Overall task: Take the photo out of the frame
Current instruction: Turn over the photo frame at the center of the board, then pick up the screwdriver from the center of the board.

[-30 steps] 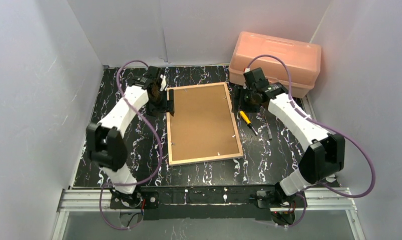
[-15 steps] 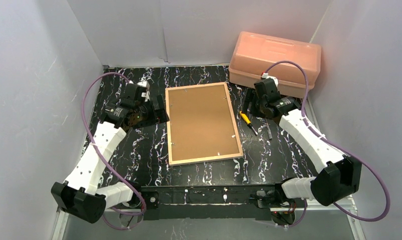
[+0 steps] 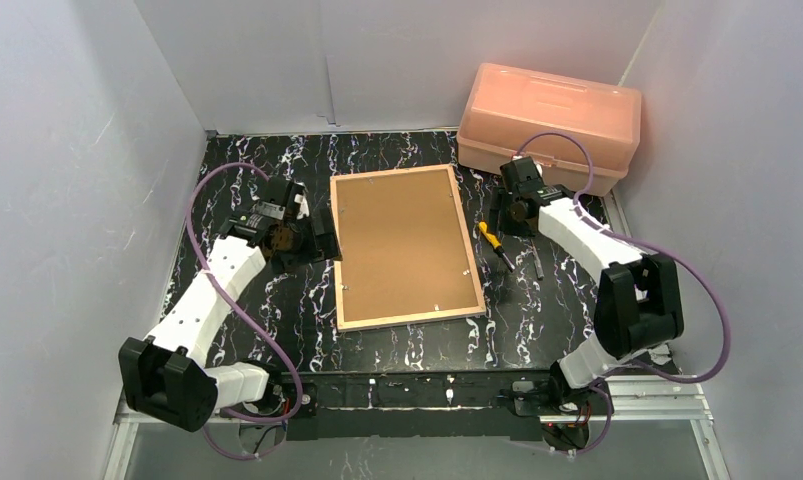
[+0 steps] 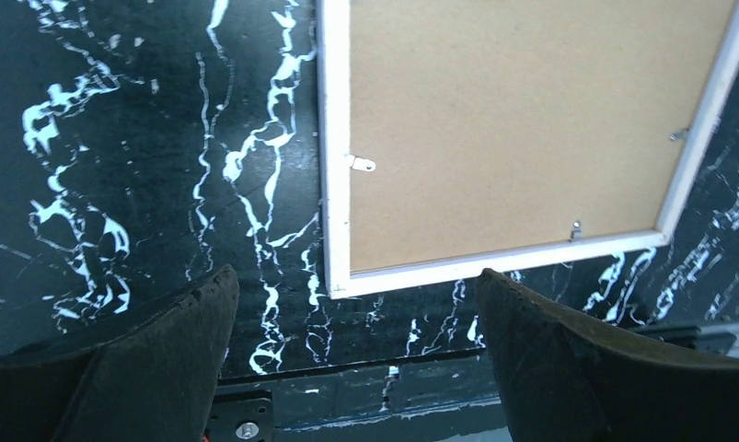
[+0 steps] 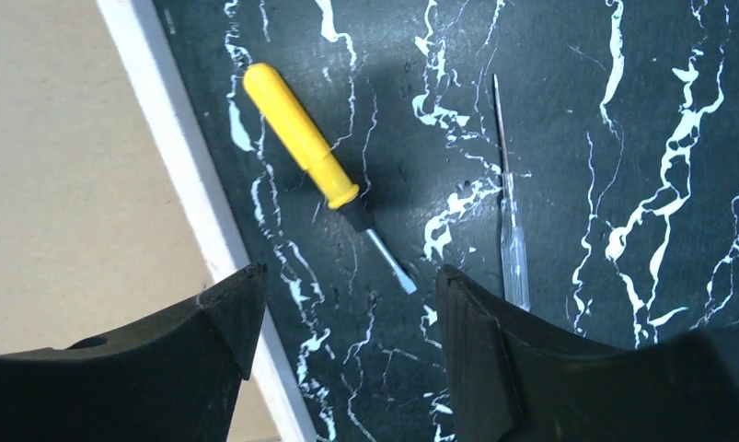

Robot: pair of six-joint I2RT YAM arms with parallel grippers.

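Observation:
The frame (image 3: 409, 317) lies face down in the middle of the black marbled table, its brown backing board (image 3: 405, 240) up and held by small metal tabs (image 4: 361, 165). The photo is hidden under the board. My left gripper (image 3: 319, 235) hovers open just off the frame's left edge; in the left wrist view the white border (image 4: 333, 138) and a near corner show between its wide-apart fingers (image 4: 356, 273). Off the frame's right edge, my right gripper (image 3: 504, 214) is open and empty, its fingers (image 5: 349, 271) above the yellow screwdriver beside the white border (image 5: 177, 157).
A yellow-handled screwdriver (image 3: 491, 237) (image 5: 301, 138) and a thin clear-handled tool (image 3: 538, 268) (image 5: 511, 235) lie right of the frame. A pink plastic box (image 3: 549, 120) stands at the back right. White walls close in on three sides.
Both arms have drawn away from the frame's far corners. The left gripper came nearer along the left edge and opened wider; the right moved out over the screwdriver.

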